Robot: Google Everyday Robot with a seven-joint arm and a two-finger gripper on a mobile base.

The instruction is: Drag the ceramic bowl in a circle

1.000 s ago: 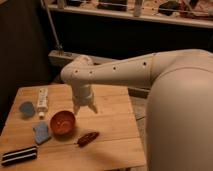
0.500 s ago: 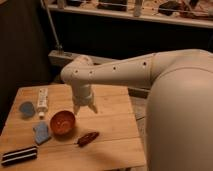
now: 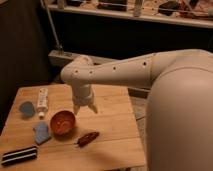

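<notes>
The ceramic bowl (image 3: 63,123) is small, round and glossy orange-red, and sits on the wooden table (image 3: 112,135) left of centre. My gripper (image 3: 84,108) hangs from the white arm above and to the right of the bowl, pointing down. I cannot tell whether it touches the bowl.
A dark red leaf-shaped object (image 3: 88,138) lies right of the bowl. A blue cloth-like piece (image 3: 41,132) lies left of it. A white tube (image 3: 42,99) and a flat blue disc (image 3: 26,107) lie at the far left. A black striped bar (image 3: 19,155) lies at the front left corner.
</notes>
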